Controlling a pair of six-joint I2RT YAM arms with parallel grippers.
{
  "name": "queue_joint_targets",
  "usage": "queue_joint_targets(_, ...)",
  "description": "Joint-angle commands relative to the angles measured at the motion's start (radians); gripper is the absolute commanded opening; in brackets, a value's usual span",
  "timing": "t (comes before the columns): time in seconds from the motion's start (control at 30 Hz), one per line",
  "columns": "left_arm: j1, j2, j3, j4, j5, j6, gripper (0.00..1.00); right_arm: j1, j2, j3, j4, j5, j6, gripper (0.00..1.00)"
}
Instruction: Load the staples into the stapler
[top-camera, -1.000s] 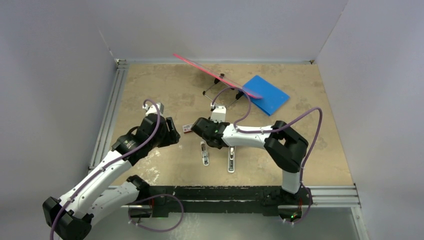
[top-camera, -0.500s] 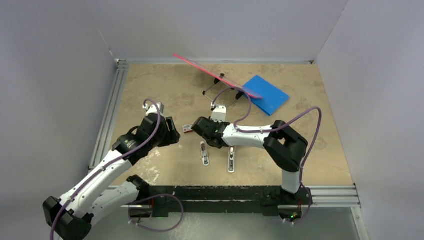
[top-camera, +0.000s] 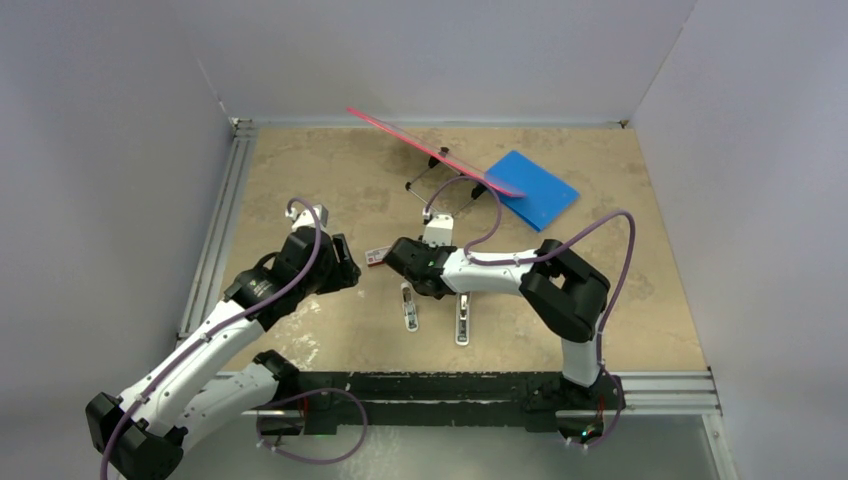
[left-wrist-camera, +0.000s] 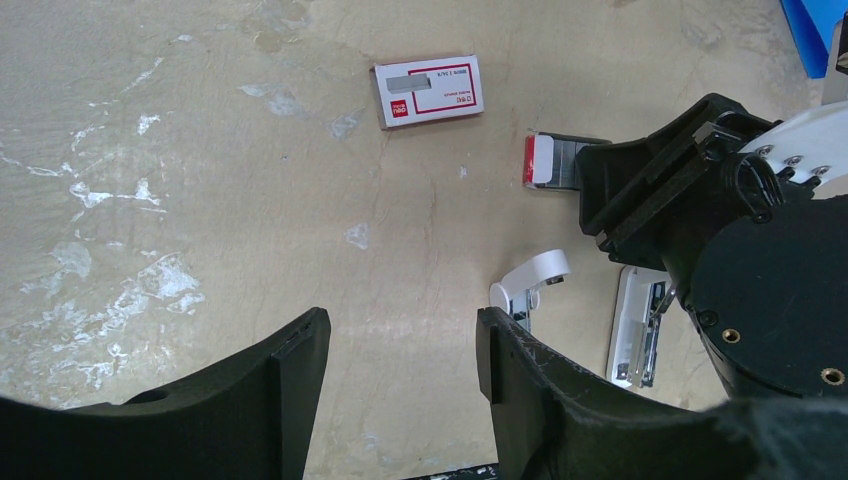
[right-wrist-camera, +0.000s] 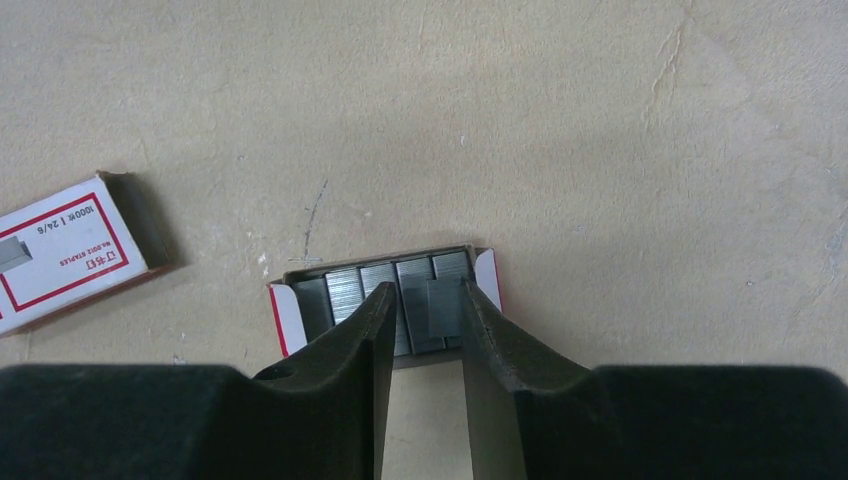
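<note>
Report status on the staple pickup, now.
Left fingers open, empty, hovering. Right fingers straddle the staples in their open tray, grip unconfirmed. Box sleeve lies aside, nothing blocking.

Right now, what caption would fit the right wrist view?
Right gripper straddles a staple strip in the open tray; the box sleeve lies left.

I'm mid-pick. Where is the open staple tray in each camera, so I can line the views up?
Top external: the staple tray is just left of centre, hidden under the right claw.
Left wrist: right of centre, upper half, its right end hidden behind that claw.
Right wrist: lower middle, with the fingertips over it.
Shared landmark: the right claw, over the tray in all three views.
</note>
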Motion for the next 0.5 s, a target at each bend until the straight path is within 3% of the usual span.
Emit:
queue_joint_targets(0.0,0.001,-0.004,0.000,0.034,-0.002,0.008,0.55,-0.006,-0.023,-0.011,-0.032,0.057,0.024,0.33)
queue_joint_targets(0.3,0.001,-0.003,0.001,0.032,-0.004,0.008,0.55,-0.007,-0.004,-0.037,-0.012,0.022,0.041,0.36)
queue_joint_targets(0.47,0.001,-0.002,0.001,0.034,-0.005,0.010,0.55,-0.006,-0.023,-0.054,0.008,0.009,0.042,0.29)
